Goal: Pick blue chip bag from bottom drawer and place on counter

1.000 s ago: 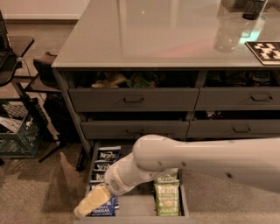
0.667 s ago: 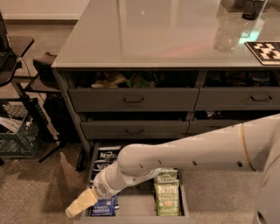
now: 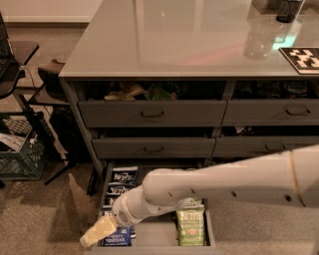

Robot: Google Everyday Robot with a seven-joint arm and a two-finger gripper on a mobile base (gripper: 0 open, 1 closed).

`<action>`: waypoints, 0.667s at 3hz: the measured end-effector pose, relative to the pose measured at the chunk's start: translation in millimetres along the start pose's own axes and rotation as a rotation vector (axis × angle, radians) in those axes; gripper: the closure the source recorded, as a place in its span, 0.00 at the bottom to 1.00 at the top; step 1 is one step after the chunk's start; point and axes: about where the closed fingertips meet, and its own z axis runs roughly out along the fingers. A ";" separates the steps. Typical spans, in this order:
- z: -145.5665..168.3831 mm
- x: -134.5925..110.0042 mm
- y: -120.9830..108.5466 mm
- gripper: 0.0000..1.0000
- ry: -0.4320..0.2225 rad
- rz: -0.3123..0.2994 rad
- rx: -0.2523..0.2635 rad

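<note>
The bottom drawer [image 3: 154, 235] is pulled open at the foot of the cabinet. Several blue chip bags lie in a row along its left side: one at the back [image 3: 123, 177], one behind my wrist [image 3: 118, 191], and one at the front with "VINEGAR" lettering [image 3: 117, 239]. A green Kettle bag [image 3: 190, 226] lies on the right. My gripper [image 3: 97, 233], cream-coloured, hangs over the drawer's front left corner, just left of the front blue bag and partly covering it. The counter [image 3: 179, 35] spreads above the drawers.
The top left drawer [image 3: 149, 113] is open, with snacks inside. A clear bottle [image 3: 259, 35], a black cup [image 3: 289, 10] and a checkered marker [image 3: 301, 59] stand on the counter's right end. A green crate [image 3: 20, 149] and a black stand [image 3: 30, 84] are at the left.
My arm has stretched out lower across the drawer. The gripper has moved lower at the drawer's front left corner. The bags have not moved.
</note>
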 end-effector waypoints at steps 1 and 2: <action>-12.5 4.9 -26.7 0.00 -0.117 -0.089 0.023; -33.7 23.3 -77.4 0.00 -0.188 -0.132 0.105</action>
